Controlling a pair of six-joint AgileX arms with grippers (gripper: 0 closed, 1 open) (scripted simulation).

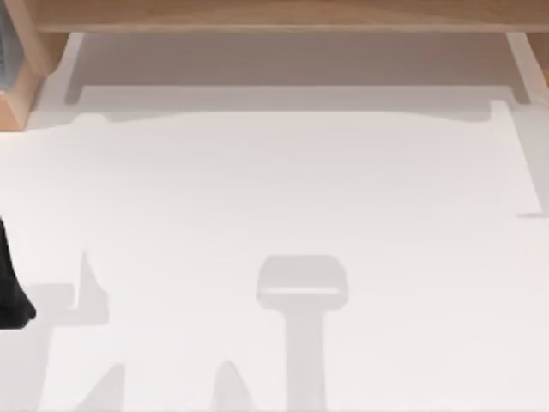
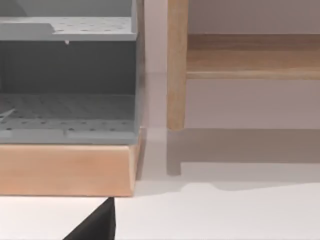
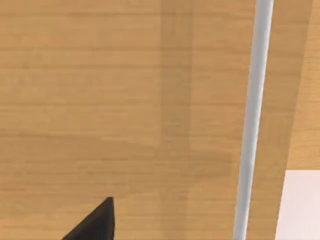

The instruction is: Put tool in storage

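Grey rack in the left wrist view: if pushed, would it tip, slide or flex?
Probably would not tip: the rack sits on a broad wooden base lying flat on the table. Its perforated shelves look thin and flat, so likely stiff but light for their size. Sliding seems unlikely; the base looks thick.

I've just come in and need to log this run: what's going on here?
Two AgileX arms are working at a white table. The left gripper, at the table's left edge, faces the grey perforated storage rack on its wooden base. The right gripper is close against a wooden panel. I cannot tell whether either holds the tool, so nothing looks stored yet.
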